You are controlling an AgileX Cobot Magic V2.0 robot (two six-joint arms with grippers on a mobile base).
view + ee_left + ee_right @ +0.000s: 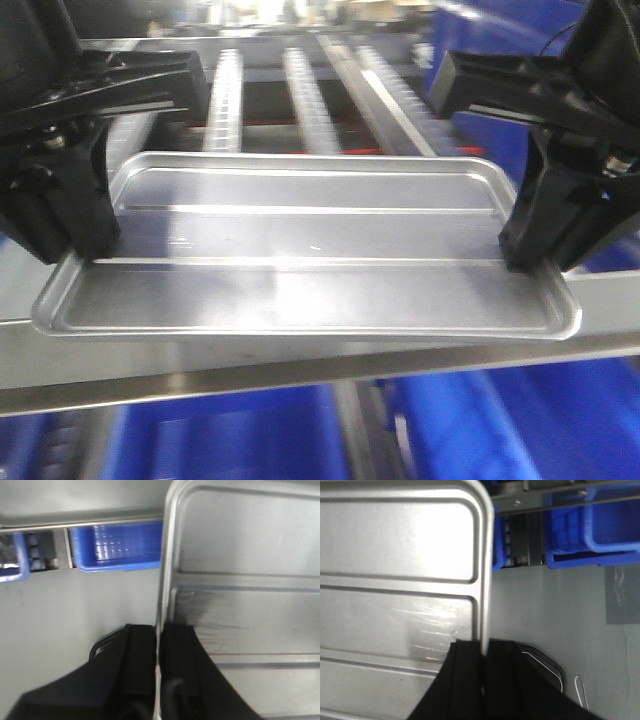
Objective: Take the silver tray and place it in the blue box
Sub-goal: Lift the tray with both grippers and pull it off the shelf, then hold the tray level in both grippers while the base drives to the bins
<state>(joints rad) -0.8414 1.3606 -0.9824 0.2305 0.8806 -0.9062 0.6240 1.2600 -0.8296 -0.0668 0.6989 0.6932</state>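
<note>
Firmly on opposite end rims of silver tray [300,270], left hand [159,647] and right hand [484,652]; grey floor [60,610] beyond.

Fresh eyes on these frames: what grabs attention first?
The silver tray fills the middle of the front view. It is pinched at its short ends by the left gripper and the right gripper, each with black fingers either side of the rim. A bright blue box shows blurred along the bottom, below a steel rail.
</note>
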